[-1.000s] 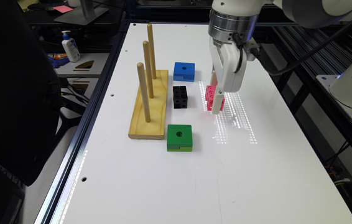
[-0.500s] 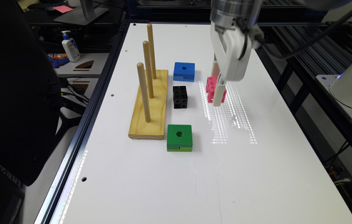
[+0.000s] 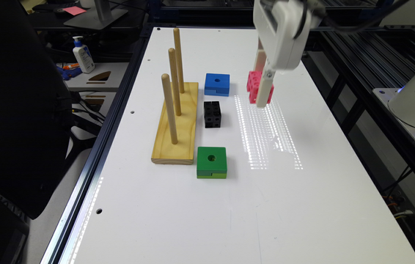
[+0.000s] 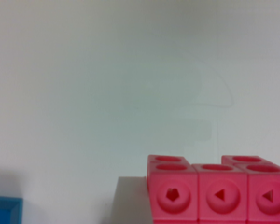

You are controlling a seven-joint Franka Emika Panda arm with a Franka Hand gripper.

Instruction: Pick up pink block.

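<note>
The pink block [image 3: 253, 85] hangs in the air above the white table [image 3: 229, 220], near its far right part in the exterior view. It sits between the fingers of my gripper [image 3: 261, 94], which is shut on it. One pale finger [image 3: 265, 91] covers the block's right side. In the wrist view the pink block [image 4: 214, 193] is close up, its cubelets and round holes plain to see, with bare white table far beneath it.
A black cube [image 3: 212, 114] stands left of the held block, with a blue block [image 3: 217, 84] behind it and a green block [image 3: 211, 161] in front. A wooden base with three pegs [image 3: 176, 124] lies further left. The blue block's corner [image 4: 4, 210] appears in the wrist view.
The gripper has risen with the pink block in it; the block has left the table and hangs higher. The other blocks have not moved.
</note>
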